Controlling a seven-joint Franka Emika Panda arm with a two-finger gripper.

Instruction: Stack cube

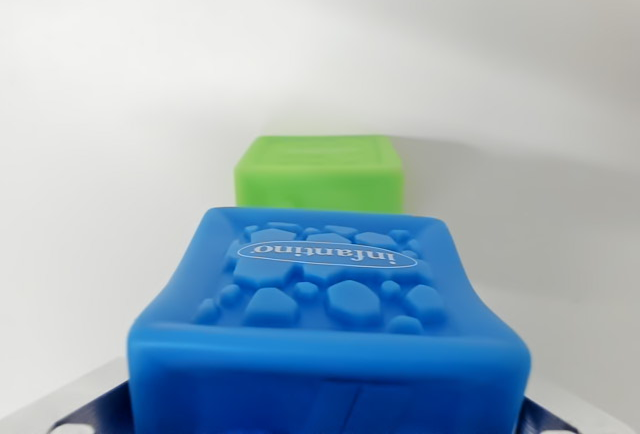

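We carry the blue cube [330, 329] toward the green cube [322, 172] beyond it, the fingers apparently clamped on blue (mostly hidden); centre it squarely before lowering.

A plain white surface [120, 154]; softly shadowed, featureless.

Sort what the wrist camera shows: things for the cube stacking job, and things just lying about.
For the job:
blue cube, close to the camera
green cube, beyond it

Lying about:
nothing else is visible; only the plain white surface around them
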